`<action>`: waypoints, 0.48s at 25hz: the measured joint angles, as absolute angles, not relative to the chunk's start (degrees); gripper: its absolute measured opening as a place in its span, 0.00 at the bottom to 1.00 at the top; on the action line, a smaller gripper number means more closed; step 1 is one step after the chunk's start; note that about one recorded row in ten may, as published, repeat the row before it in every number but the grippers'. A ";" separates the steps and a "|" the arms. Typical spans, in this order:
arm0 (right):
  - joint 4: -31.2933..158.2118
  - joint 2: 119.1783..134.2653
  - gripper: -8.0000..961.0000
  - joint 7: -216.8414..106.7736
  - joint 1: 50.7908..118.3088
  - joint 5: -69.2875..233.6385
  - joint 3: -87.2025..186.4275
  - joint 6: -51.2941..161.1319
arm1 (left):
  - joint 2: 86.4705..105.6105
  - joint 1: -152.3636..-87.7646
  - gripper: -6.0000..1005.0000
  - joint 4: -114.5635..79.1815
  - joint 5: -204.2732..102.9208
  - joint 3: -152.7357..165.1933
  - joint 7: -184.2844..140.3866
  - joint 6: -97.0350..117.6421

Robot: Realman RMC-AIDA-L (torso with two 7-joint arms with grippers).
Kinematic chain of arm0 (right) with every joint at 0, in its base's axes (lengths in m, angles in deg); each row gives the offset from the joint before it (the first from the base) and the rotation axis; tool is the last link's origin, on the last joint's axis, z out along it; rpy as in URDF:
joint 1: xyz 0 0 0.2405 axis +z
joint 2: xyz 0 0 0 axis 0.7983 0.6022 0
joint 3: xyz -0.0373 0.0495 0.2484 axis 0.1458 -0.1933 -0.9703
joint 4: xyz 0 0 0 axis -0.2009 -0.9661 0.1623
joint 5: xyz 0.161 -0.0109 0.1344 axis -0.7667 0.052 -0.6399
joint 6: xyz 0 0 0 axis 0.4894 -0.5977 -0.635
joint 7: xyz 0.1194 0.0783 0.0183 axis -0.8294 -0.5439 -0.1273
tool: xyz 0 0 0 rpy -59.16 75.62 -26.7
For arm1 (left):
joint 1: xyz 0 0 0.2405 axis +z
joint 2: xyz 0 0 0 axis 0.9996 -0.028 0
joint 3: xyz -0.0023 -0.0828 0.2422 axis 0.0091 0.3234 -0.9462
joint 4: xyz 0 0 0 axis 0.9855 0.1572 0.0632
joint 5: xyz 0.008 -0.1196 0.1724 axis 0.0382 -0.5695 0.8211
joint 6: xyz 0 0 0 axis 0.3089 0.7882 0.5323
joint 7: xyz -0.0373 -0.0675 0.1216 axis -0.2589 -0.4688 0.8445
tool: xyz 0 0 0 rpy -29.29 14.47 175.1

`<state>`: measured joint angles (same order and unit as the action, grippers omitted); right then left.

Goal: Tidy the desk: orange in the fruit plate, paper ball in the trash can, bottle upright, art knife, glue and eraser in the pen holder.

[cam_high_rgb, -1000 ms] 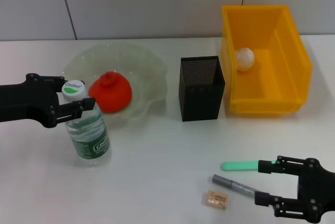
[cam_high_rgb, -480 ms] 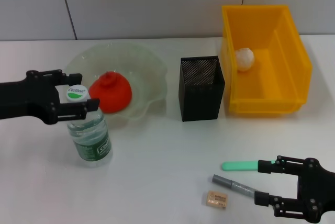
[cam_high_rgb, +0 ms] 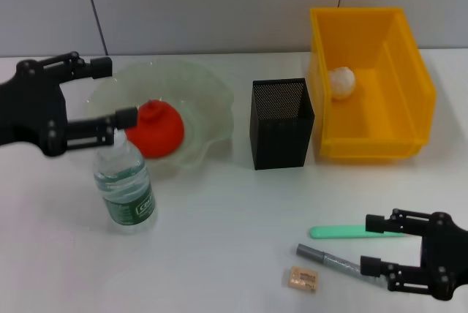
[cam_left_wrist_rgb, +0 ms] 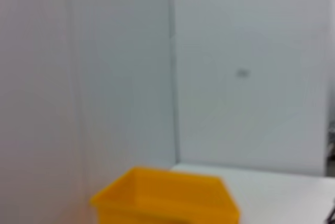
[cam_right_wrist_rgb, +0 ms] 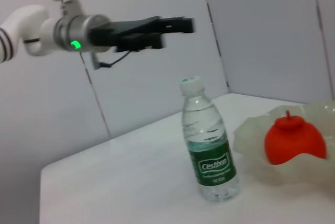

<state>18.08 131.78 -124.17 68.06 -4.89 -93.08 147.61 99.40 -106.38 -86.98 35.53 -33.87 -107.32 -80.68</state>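
Your left gripper (cam_high_rgb: pixel 102 93) has let go and lifted clear, fingers spread; bottle (cam_high_rgb: pixel 124 185) stands upright, so move on to the art knife (cam_high_rgb: pixel 333 261).

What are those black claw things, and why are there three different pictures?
The black claws are a robot's two grippers. One picture comes from a camera on its head, and the other two from cameras on its wrists. The left gripper is open, raised above a standing water bottle. The right gripper is open and low, beside a green art knife, a grey glue stick and an eraser. On the white table an orange sits in a glass plate, next to a black pen holder. A paper ball lies in the yellow bin. Nothing is held.
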 joint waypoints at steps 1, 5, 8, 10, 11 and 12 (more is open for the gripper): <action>17.22 131.79 0.73 -124.82 67.95 -4.92 -93.12 147.61 | 99.48 -105.84 0.80 -86.05 34.02 -34.33 -105.10 -81.78; 11.00 131.91 0.73 -130.31 67.70 -5.02 -93.24 148.05 | 99.66 -104.04 0.80 -78.84 31.05 -37.32 -96.08 -84.98; 2.11 131.75 0.73 -138.72 68.15 -4.44 -93.01 150.56 | 99.52 -103.77 0.80 -66.72 30.22 -39.27 -85.22 -86.53; -0.20 131.65 0.73 -140.99 68.50 -4.09 -92.90 151.17 | 99.46 -103.77 0.80 -62.70 30.36 -39.41 -81.00 -86.69; -3.78 131.58 0.73 -144.22 68.96 -3.32 -92.72 151.97 | 99.42 -103.76 0.80 -60.05 30.70 -39.41 -78.14 -86.69; -7.25 131.53 0.73 -147.37 69.46 -2.39 -92.66 152.66 | 99.36 -103.75 0.80 -57.32 31.09 -39.40 -75.43 -86.53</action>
